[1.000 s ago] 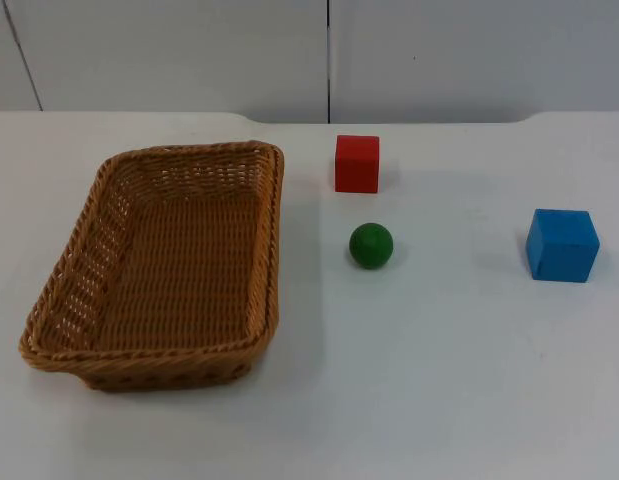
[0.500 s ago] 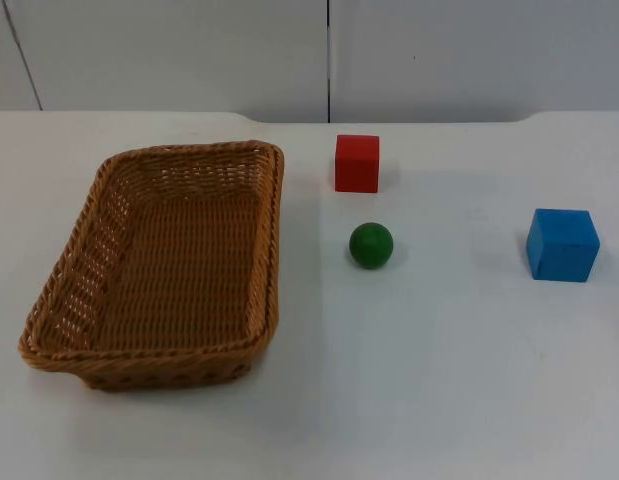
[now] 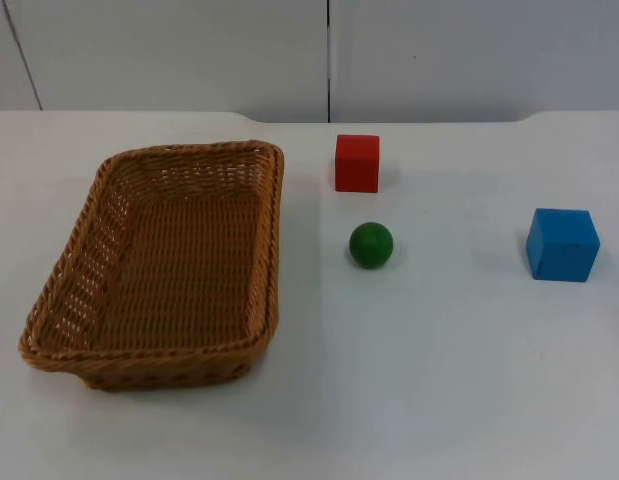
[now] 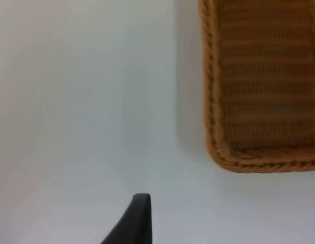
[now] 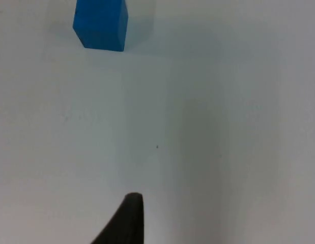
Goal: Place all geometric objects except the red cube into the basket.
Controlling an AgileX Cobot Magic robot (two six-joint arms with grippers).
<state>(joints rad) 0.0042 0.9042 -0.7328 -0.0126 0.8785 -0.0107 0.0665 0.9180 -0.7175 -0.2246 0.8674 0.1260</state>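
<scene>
Still nothing has moved: the green ball (image 3: 371, 245) and blue cube (image 3: 562, 244) lie outside the basket (image 3: 89, 340). Whether either gripper is spread, I cannot tell.

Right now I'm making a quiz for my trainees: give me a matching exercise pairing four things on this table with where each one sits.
Things:
1. basket
2. red cube
3. green ball
4. blue cube

Places:
A. farthest toward the right arm's side, standing alone
B. just in front of the red cube, between it and the camera
C. on the left arm's side, nothing inside it
D. nearest the partition wall, beside the basket's far corner

Pairs: 1-C, 2-D, 3-B, 4-A
</scene>
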